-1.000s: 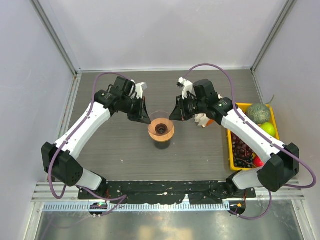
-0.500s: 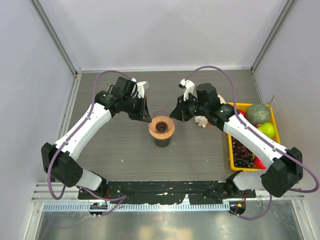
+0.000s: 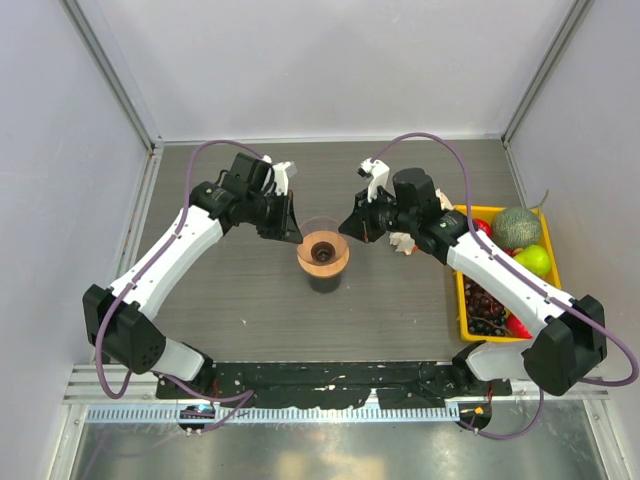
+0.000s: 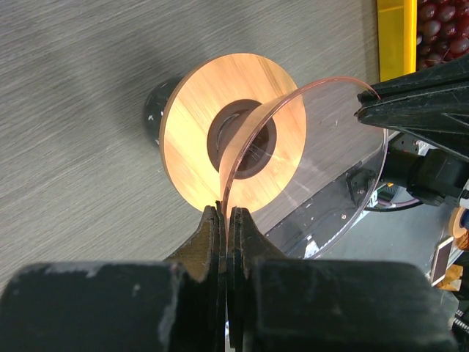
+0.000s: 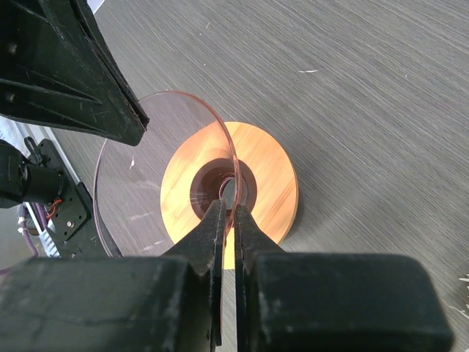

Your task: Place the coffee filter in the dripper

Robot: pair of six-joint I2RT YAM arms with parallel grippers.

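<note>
2 claws, left gripper (image 3: 291, 232) and right gripper (image 3: 349, 229), pinch the dripper (image 3: 323, 257) rim; next, 1 likely must release to fetch the coffee filter.

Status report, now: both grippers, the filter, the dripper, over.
Both shut on clear rim of dripper, opposite sides: left gripper, right gripper. No coffee filter seen inside. White paper by right arm.

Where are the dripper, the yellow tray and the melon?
dripper (image 3: 338, 264): top view, on its wooden collar.
yellow tray (image 3: 460, 305): top view, on its left wall.
melon (image 3: 516, 227): top view, middle of its rind.
</note>
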